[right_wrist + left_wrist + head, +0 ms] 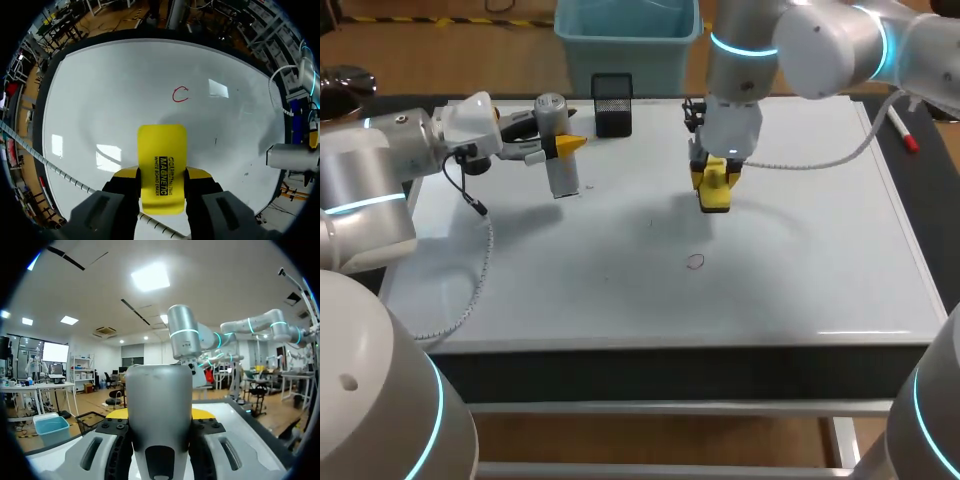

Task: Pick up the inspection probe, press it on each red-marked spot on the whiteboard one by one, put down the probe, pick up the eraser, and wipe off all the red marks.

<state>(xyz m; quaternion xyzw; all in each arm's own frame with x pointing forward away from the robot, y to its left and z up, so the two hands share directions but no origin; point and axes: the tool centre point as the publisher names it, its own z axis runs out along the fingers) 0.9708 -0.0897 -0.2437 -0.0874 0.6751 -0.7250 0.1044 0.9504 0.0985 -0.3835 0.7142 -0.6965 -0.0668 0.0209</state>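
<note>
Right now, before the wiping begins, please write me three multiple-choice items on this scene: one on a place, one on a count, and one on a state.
1. Where is the eraser?
A. Between the fingers of the right gripper
B. Lying flat on the table
C. Inside a bin

2. How many red marks show on the whiteboard?
A. None
B. One
C. Four

3. What is the state of the left gripper?
A. Open and empty
B. Shut on the probe
C. Shut on a marker pen

Answers:
1 A: the right wrist view shows the yellow eraser clamped from both sides by the fingers.
2 B: a single red mark lies ahead of the eraser, and the head view shows no other.
3 B: the grey probe sits between the left fingers, off the board.
</note>
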